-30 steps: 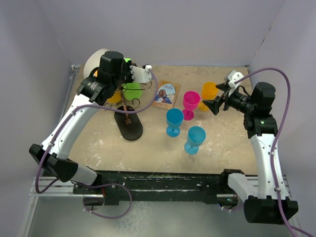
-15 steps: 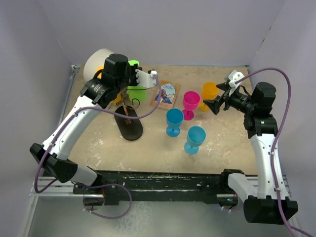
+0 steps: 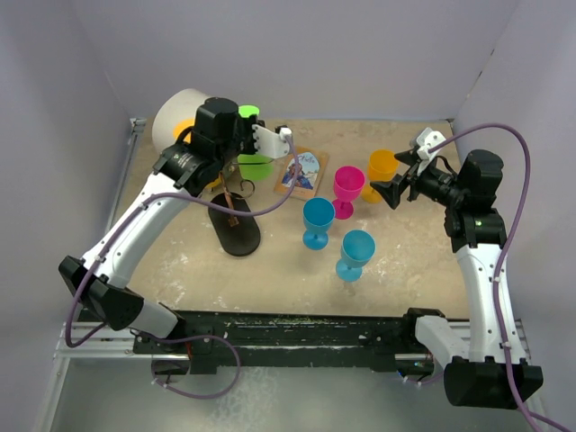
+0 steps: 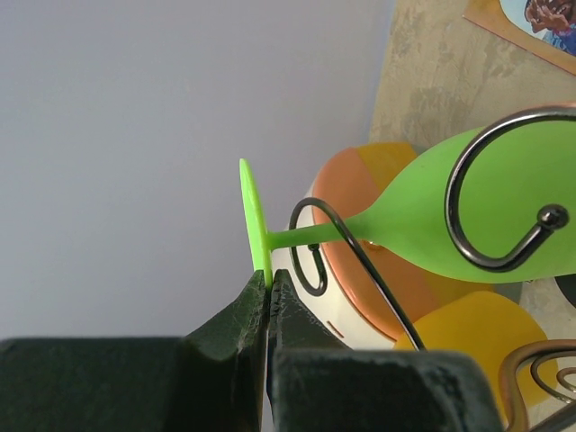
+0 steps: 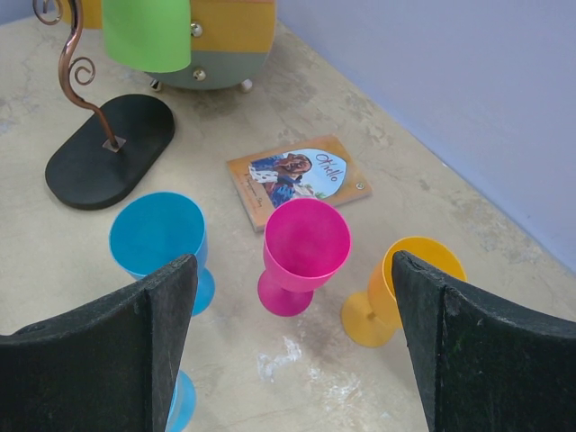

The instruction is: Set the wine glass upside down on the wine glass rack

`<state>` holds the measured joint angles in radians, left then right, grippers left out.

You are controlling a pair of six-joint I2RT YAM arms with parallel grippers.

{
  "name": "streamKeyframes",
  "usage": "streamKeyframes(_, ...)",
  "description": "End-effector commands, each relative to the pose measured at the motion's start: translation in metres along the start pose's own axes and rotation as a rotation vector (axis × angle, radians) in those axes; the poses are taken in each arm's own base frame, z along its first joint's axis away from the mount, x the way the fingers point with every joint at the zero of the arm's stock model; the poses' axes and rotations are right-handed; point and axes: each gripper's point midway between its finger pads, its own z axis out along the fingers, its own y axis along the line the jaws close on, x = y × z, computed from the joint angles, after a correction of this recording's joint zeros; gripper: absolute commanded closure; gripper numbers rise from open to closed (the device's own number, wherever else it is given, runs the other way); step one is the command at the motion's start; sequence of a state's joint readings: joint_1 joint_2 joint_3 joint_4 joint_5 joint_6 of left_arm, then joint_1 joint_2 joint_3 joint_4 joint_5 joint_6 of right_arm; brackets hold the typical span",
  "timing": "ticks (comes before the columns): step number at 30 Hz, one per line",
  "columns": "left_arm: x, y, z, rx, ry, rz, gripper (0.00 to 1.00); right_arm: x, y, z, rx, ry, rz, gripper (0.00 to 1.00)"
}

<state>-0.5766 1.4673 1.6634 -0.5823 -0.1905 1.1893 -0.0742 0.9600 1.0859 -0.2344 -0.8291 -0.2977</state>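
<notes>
Left gripper (image 4: 268, 292) is clamped on the thin edge of the green wine glass's (image 4: 423, 225) round foot, its two dark fingers (image 4: 236, 315) pressed together with only the disc between them. From above, this gripper (image 3: 241, 142) is raised over the back left of the table (image 3: 414, 261), directly above the wine glass rack (image 3: 236, 229). The glass (image 3: 250, 164) is held off the table among the rack's upper wire arms. The right wrist view shows its bowl (image 5: 144, 31) with the open mouth facing down, beside the top of the rack's post and above the flat black base (image 5: 108, 148). In the left wrist view, the stem crosses one small wire curl, and a larger scroll hook ending in a ball (image 4: 551, 216) lies in front of the bowl. Whether the stem is seated in an arm cannot be told.

Behind the glass is a white cylinder (image 3: 175, 112) with an orange inside.

Right gripper (image 3: 389, 191) hangs with its fingers (image 5: 99, 342) spread wide and nothing between them, above the right side of the table. Below it stand a pink glass (image 5: 306, 243), an orange glass (image 5: 418, 270) and a blue glass (image 5: 157, 234), all upright. A second blue glass (image 3: 357, 247) stands nearer the arms. A small picture book (image 5: 297, 175) lies flat between the pink glass and the rack.
</notes>
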Motion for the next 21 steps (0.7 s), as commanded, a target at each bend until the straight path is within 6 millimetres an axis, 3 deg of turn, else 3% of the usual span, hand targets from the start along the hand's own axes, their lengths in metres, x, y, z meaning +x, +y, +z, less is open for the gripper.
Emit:
streamKeyframes(1,-0.003,0.019,0.002,-0.068,0.011,-0.035,1.00,-0.008,-0.002,-0.002,0.011,-0.029,-0.042,0.09)
streamKeyframes(21,0.020,0.011,-0.005,-0.019,0.145,-0.046,1.00,-0.007,-0.003,-0.001,0.008,-0.026,-0.039,0.09)
